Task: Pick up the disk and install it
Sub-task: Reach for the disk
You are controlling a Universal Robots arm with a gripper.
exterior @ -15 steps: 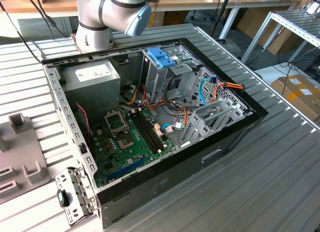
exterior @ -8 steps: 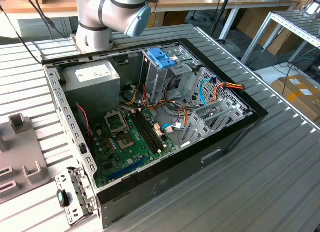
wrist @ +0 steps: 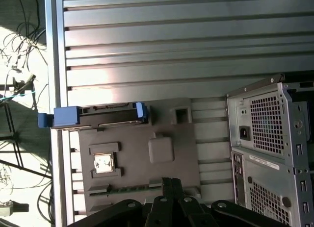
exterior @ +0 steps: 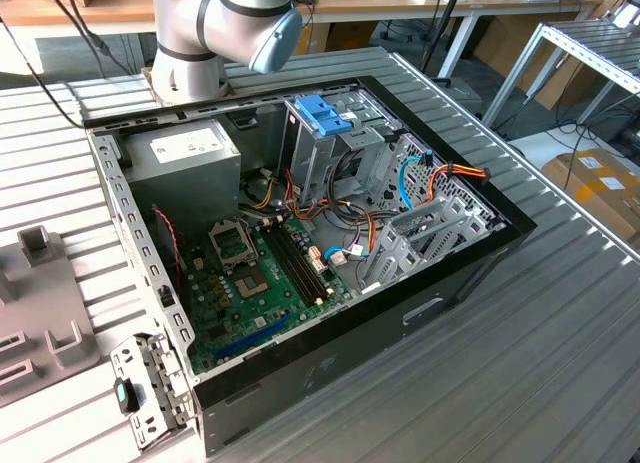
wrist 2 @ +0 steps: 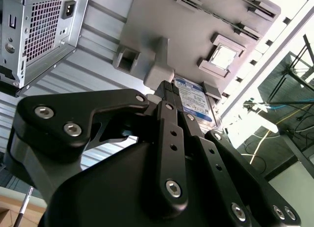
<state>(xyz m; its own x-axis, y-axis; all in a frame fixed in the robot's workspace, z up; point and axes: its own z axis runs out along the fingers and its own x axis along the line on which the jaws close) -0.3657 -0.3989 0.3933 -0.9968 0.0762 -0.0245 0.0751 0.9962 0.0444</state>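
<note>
Disk point(wrist: 98, 115): one, on grey tray point(wrist: 189, 153); one hand point(wrist: 171, 180) apparently pressed together, empty.

A big black computer case point(exterior: 360, 348) lies open on a grey metal table point(exterior: 540, 363) with long ridges. Inside the case, a green board point(exterior: 250, 283) lies flat at the bottom. A grey box point(exterior: 185, 168) with a white sticker sits in a corner next to it. A light-blue plastic latch point(exterior: 325, 113) stands on a metal cage. Orange, red, blue and yellow wires point(exterior: 450, 173) curl among the parts. A grey tray point(exterior: 40, 303) lies on the table at the exterior view's left, apart from the case. In the first wrist view, a small shiny square chip point(wrist: 104, 163) sits in a pocket of that tray. A cardboard box point(exterior: 600, 183) sits on the floor at the exterior view's right.
</note>
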